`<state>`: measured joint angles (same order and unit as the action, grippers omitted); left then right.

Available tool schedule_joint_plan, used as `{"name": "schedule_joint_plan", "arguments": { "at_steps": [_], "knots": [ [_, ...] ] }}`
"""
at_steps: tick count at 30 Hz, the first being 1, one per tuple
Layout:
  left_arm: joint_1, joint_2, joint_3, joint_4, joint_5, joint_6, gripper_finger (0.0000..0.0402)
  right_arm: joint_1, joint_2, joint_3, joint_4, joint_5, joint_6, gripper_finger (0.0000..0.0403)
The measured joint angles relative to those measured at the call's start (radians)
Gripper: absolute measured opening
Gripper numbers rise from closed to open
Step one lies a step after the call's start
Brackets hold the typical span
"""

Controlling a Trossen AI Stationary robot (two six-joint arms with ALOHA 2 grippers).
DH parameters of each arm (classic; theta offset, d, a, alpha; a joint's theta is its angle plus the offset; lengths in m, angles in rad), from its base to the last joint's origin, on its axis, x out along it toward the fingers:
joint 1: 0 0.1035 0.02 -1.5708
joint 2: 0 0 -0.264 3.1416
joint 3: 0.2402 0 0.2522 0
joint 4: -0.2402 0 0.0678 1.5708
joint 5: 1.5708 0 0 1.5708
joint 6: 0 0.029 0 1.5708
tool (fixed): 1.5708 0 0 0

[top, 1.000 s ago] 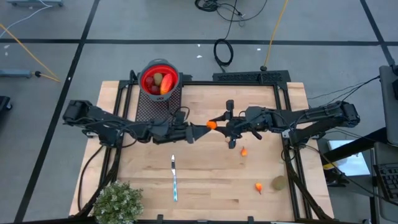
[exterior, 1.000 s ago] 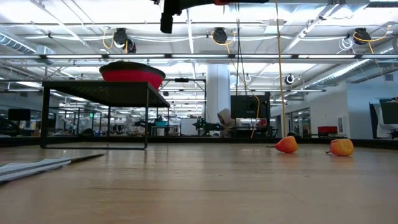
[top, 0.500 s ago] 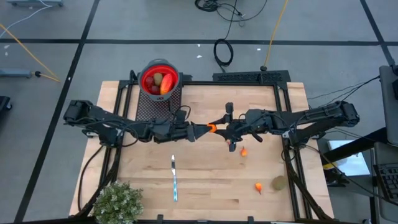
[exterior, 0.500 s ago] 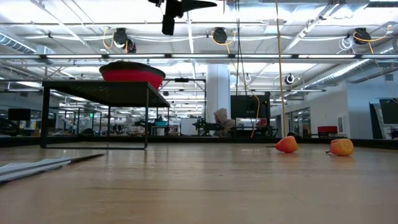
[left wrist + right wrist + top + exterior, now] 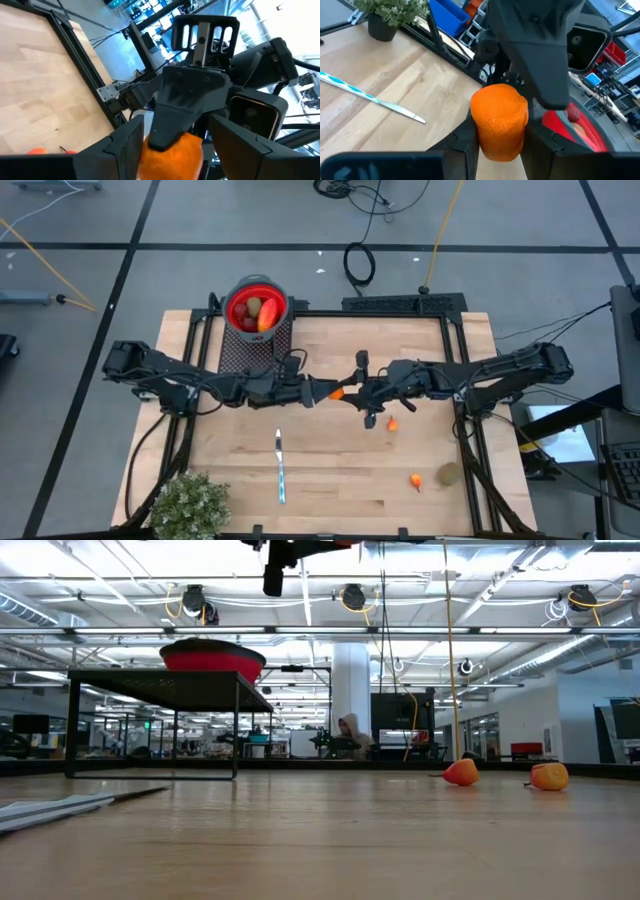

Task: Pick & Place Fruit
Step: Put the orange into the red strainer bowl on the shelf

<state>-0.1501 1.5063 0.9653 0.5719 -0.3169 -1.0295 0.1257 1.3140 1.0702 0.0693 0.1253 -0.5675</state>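
Handover in progress above mid-table. Right gripper (image 5: 352,389) grasps an orange fruit piece (image 5: 500,121). Left gripper (image 5: 322,392) meets it nose to nose, fingers (image 5: 125,145) spread either side of the piece; contact cannot be told.

Done: several fruits sit in the red bowl (image 5: 236,293), behind the left gripper on the raised rack.

Left: two orange bits (image 5: 392,424) and a kiwi-like oval (image 5: 449,474) lie on the table below and beyond the right gripper.

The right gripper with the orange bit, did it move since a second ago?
Yes. In the high view the right gripper, shut on the orange piece, shifted slightly toward the orange bit on the table, still at the left gripper.
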Motion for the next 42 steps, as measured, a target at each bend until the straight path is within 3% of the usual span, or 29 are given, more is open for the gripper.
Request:
{"name": "schedule_joint_plan", "arguments": {
  "at_steps": [28, 38, 42],
  "knots": [
    [0.005, 0.0, 0.0, -0.031, 0.067, 0.024, 0.0224, -0.041, 0.005, 0.0, 0.026, 0.036, -0.025, 0.0105],
    [0.024, 0.0, -0.002, -0.035, 0.09, 0.022, 0.0125, -0.042, 0.003, 0.0, 0.023, 0.038, -0.024, 0.0105],
    [0.027, 0.0, -0.002, -0.035, 0.09, 0.02, 0.0116, -0.042, 0.003, 0.0, 0.023, 0.038, -0.023, 0.0109]
  ]
}}
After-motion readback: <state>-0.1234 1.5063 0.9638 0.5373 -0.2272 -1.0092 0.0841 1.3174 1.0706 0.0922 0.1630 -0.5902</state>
